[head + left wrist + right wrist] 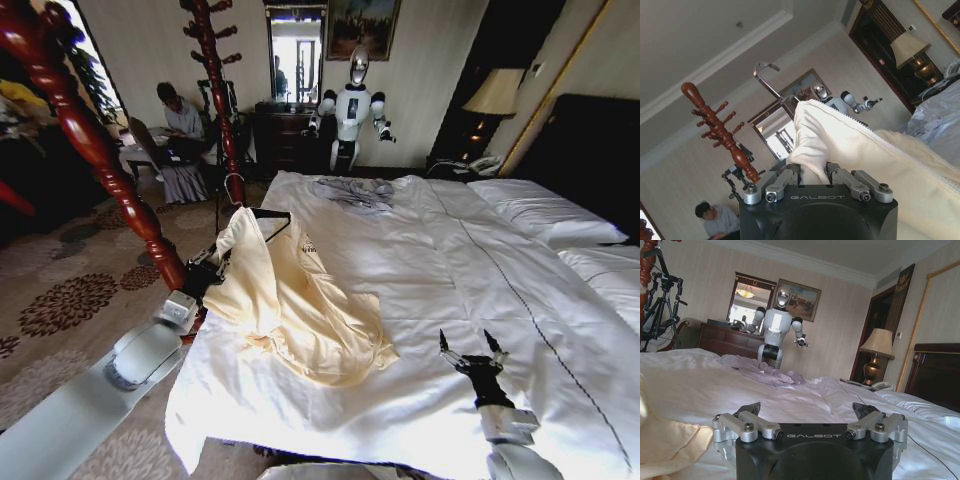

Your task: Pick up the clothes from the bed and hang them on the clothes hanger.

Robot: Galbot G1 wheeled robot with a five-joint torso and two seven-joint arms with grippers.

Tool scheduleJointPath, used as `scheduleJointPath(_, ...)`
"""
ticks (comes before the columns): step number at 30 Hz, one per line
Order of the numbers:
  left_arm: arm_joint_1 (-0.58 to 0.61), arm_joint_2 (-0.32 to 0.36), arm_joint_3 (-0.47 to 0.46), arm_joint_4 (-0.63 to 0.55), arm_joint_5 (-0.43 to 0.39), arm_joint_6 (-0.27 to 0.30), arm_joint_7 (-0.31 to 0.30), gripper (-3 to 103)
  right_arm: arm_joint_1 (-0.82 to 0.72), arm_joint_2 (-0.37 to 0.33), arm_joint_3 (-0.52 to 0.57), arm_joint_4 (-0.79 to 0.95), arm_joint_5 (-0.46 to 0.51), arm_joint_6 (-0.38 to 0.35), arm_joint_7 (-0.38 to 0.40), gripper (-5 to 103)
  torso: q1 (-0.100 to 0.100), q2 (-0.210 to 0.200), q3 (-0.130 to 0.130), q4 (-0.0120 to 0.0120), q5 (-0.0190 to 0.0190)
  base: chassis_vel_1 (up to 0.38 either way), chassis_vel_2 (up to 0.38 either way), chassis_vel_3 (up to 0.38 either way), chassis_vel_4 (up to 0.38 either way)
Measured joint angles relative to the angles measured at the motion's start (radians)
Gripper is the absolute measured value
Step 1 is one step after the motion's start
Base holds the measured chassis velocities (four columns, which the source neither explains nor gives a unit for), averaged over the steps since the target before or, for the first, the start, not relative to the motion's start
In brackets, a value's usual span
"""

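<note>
The clothes [290,300], a pale cream shirt, lie draped over the left part of the white bed [430,270], with the collar end raised at the bed's left edge. My left gripper [205,270] is shut on that raised fabric [840,145]. The black clothes hanger [268,216] pokes out of the shirt's top, and its silver hook [765,75] rises beyond the collar. Over the sheet at the bed's near right my right gripper [470,350] hovers open, nothing between its fingers [751,410]. The shirt's hem [670,445] lies beside it.
A red-brown coat stand [90,140] rises close by my left arm, and a second one [215,90] stands farther back. A grey garment [355,192] lies at the bed's far end. Another robot [350,105] stands by a dresser, and pillows [540,210] lie at the right.
</note>
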Motion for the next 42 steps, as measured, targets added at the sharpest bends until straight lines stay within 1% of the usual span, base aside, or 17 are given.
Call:
scheduleJointPath(4, 0.002, 0.005, -0.016, -0.010, 0.014, -0.008, -0.002, 24, 0.000, 0.000, 0.000, 0.000, 0.000, 0.000, 0.000, 100, 0.000, 0.000, 0.000, 0.0000, -0.0001, 0.000, 0.000, 0.000, 0.000)
scheduleJointPath(12, 0.021, 0.006, -0.023, -0.017, -0.008, -0.009, -0.006, 24, 0.000, 0.000, 0.000, 0.000, 0.000, 0.000, 0.000, 100, 0.000, 0.000, 0.000, 0.0000, -0.0001, 0.000, 0.000, 0.000, 0.000)
scheduleJointPath(13, 0.032, 0.000, -0.018, -0.019, -0.034, -0.007, -0.014, 24, 0.000, 0.000, 0.000, 0.000, 0.000, 0.000, 0.000, 100, 0.000, 0.000, 0.000, 0.0000, 0.0001, 0.000, 0.000, 0.000, 0.000)
scheduleJointPath(14, 0.077, -0.030, 0.020, -0.020, -0.141, 0.017, -0.045, 24, 0.000, 0.000, 0.000, 0.000, 0.000, 0.000, 0.000, 100, 0.000, 0.000, 0.000, 0.0000, -0.0001, 0.000, 0.000, 0.000, 0.000)
scheduleJointPath(15, 0.097, -0.043, 0.030, -0.015, -0.161, 0.021, -0.051, 24, 0.000, 0.000, 0.000, 0.000, 0.000, 0.000, 0.000, 100, 0.000, 0.000, 0.000, -0.0001, -0.0001, 0.000, 0.000, 0.000, 0.000)
scheduleJointPath(22, 0.156, -0.068, 0.031, -0.026, -0.195, 0.023, -0.060, 24, -0.001, 0.009, 0.001, -0.016, -0.013, 0.013, 0.008, 100, 0.000, 0.000, 0.000, 0.0004, -0.0005, 0.000, 0.000, 0.000, 0.000)
scheduleJointPath(23, 0.163, -0.069, 0.028, -0.031, -0.196, 0.022, -0.060, 24, -0.003, 0.022, 0.003, -0.041, -0.032, 0.031, 0.021, 100, 0.000, 0.000, 0.000, 0.0006, -0.0005, 0.000, 0.000, 0.000, 0.000)
scheduleJointPath(25, 0.174, -0.067, 0.022, -0.043, -0.192, 0.020, -0.060, 24, -0.011, 0.062, 0.011, -0.114, -0.089, 0.085, 0.060, 100, 0.000, 0.000, 0.000, -0.0002, 0.0000, 0.000, 0.000, 0.000, 0.000)
scheduleJointPath(26, 0.174, -0.067, 0.022, -0.043, -0.192, 0.020, -0.060, 24, -0.011, 0.062, 0.011, -0.114, -0.089, 0.085, 0.060, 100, 0.000, 0.000, 0.000, -0.0002, 0.0000, 0.000, 0.000, 0.000, 0.000)
scheduleJointPath(29, 0.181, -0.059, 0.013, -0.060, -0.184, 0.015, -0.057, 24, -0.023, 0.126, 0.024, -0.227, -0.180, 0.173, 0.121, 100, 0.000, 0.000, 0.000, -0.0002, 0.0001, 0.000, 0.000, 0.000, 0.000)
scheduleJointPath(30, 0.181, -0.059, 0.013, -0.060, -0.184, 0.015, -0.057, 24, -0.023, 0.126, 0.024, -0.227, -0.180, 0.173, 0.121, 100, 0.000, 0.000, 0.000, -0.0002, 0.0001, 0.000, 0.000, 0.000, 0.000)
scheduleJointPath(33, 0.196, -0.053, 0.004, -0.073, -0.176, 0.011, -0.055, 24, -0.035, 0.190, 0.037, -0.342, -0.273, 0.261, 0.183, 100, 0.000, 0.000, 0.000, -0.0005, 0.0003, 0.000, 0.000, 0.000, 0.000)
scheduleJointPath(34, 0.201, -0.053, 0.001, -0.074, -0.174, 0.010, -0.054, 24, -0.038, 0.200, 0.038, -0.359, -0.286, 0.273, 0.192, 100, 0.000, 0.000, 0.000, -0.0008, 0.0004, 0.000, 0.000, 0.000, 0.000)
scheduleJointPath(36, 0.209, -0.053, -0.003, -0.075, -0.170, 0.009, -0.053, 24, -0.038, 0.204, 0.040, -0.366, -0.293, 0.280, 0.196, 100, 0.000, 0.000, 0.000, -0.0005, 0.0001, 0.000, 0.000, 0.000, 0.000)
scheduleJointPath(39, 0.209, -0.052, 0.001, -0.075, -0.166, 0.009, -0.049, 24, -0.038, 0.207, 0.041, -0.371, -0.297, 0.286, 0.200, 100, 0.000, 0.000, 0.000, 0.0009, -0.0003, 0.000, 0.000, 0.000, 0.000)
scheduleJointPath(40, 0.201, -0.051, 0.011, -0.072, -0.161, 0.007, -0.042, 24, -0.038, 0.208, 0.041, -0.371, -0.298, 0.287, 0.201, 100, 0.000, 0.000, 0.000, -0.0002, -0.0002, 0.000, 0.000, 0.000, 0.000)
scheduleJointPath(42, 0.202, -0.051, 0.013, -0.070, -0.157, 0.006, -0.040, 24, -0.038, 0.209, 0.042, -0.371, -0.298, 0.287, 0.202, 100, 0.000, 0.000, 0.000, -0.0004, -0.0002, 0.000, 0.000, 0.000, 0.000)
